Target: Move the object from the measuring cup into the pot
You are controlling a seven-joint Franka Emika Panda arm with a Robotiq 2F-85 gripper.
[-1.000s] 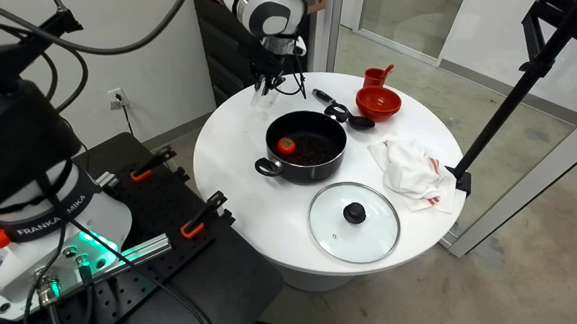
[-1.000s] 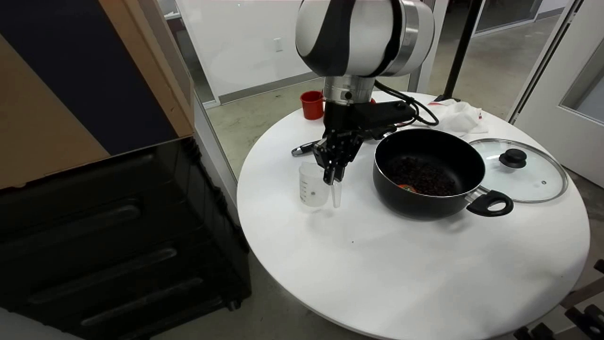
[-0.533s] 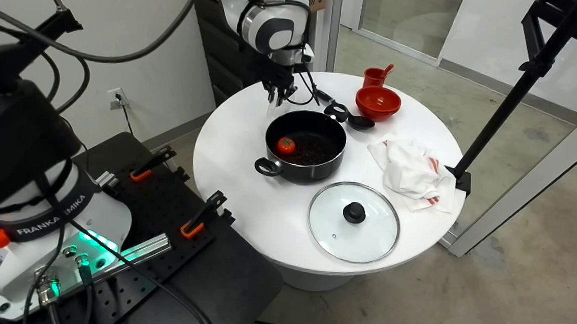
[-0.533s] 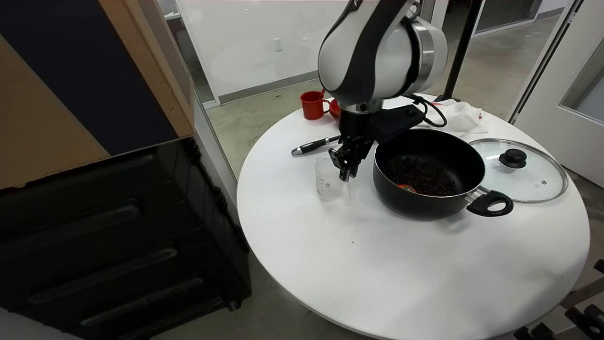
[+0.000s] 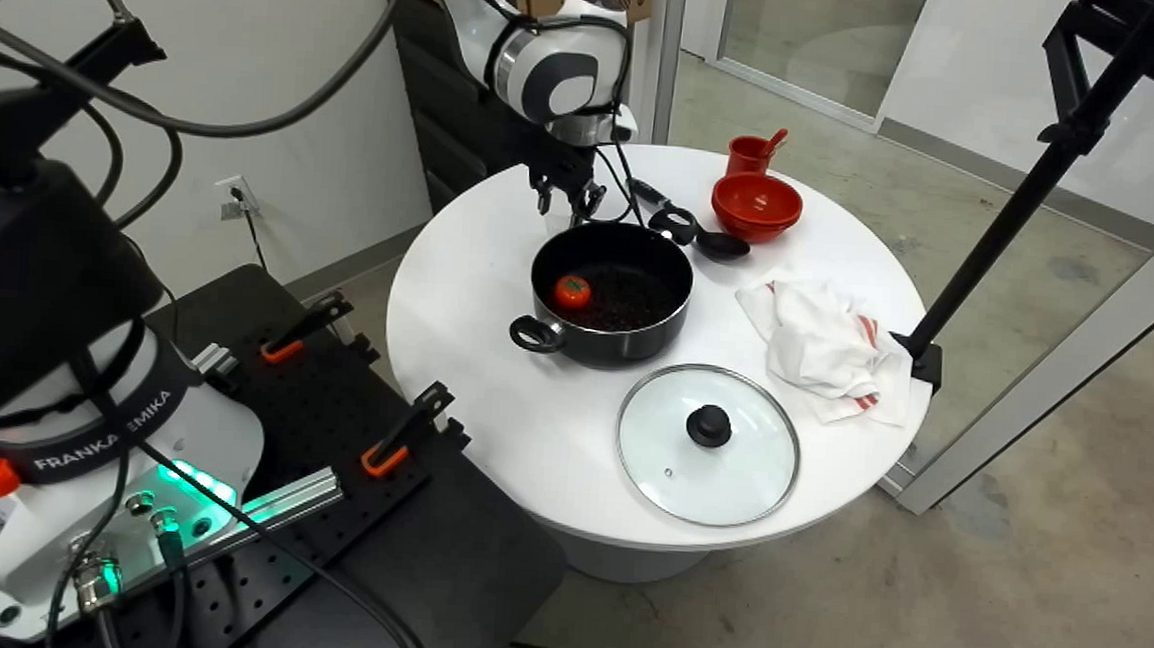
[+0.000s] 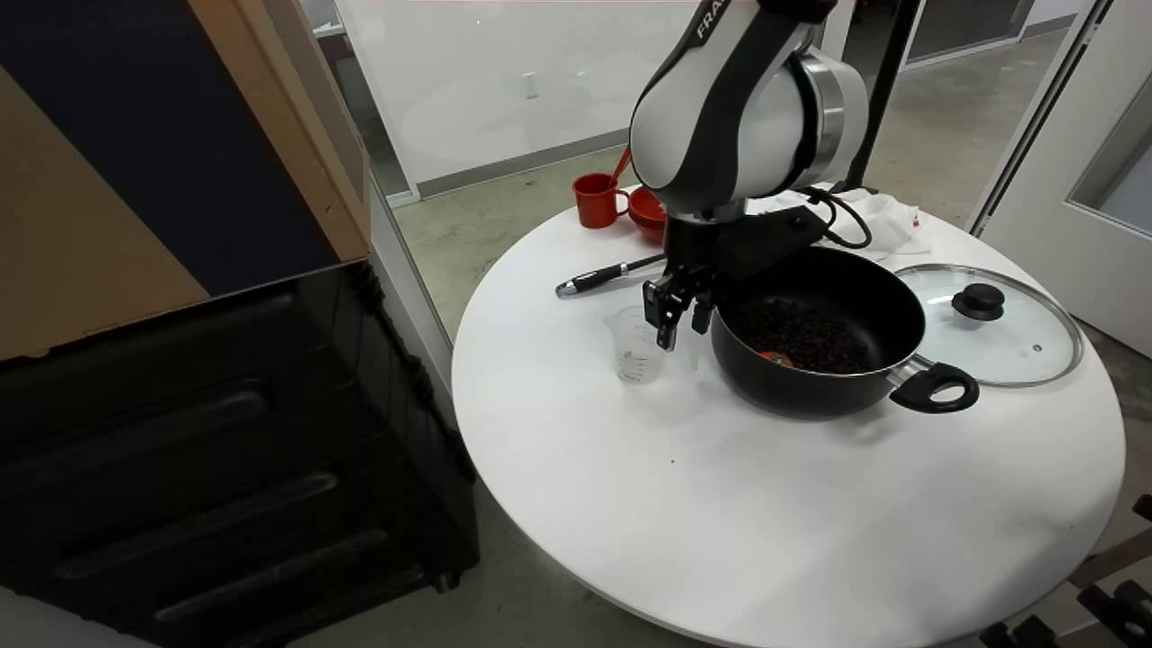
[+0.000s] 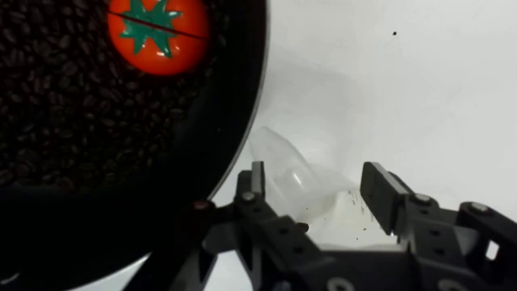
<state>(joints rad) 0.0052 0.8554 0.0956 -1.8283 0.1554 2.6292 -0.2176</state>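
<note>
The measuring cup [image 6: 637,358] is clear plastic with printed marks, standing upright on the white table beside the pot. My gripper [image 6: 684,328] is open at its handle side; in the wrist view the fingers [image 7: 377,194] are spread wide with the clear handle [image 7: 278,161] in the gap, not clamped. Inside the cup [image 7: 343,218] only dark specks and one dark bit [image 7: 303,227] show. The black pot [image 5: 621,349] holds dark beans [image 7: 80,101] and a red tomato [image 7: 161,64] with a green leaf top. In an exterior view the gripper [image 5: 566,206] partly hides the cup.
A glass lid [image 5: 708,482] lies near the pot, with a white towel [image 5: 821,349] farther along. A black spoon [image 5: 722,247], red bowls [image 5: 756,210] and a red mug [image 6: 596,201] stand behind. The pot's rim [image 7: 254,101] is close to the left finger.
The measuring cup has moved toward the pot along with my gripper. The jaws were shut on its handle before and have now opened. Pot, tomato and lid have stayed in place.
</note>
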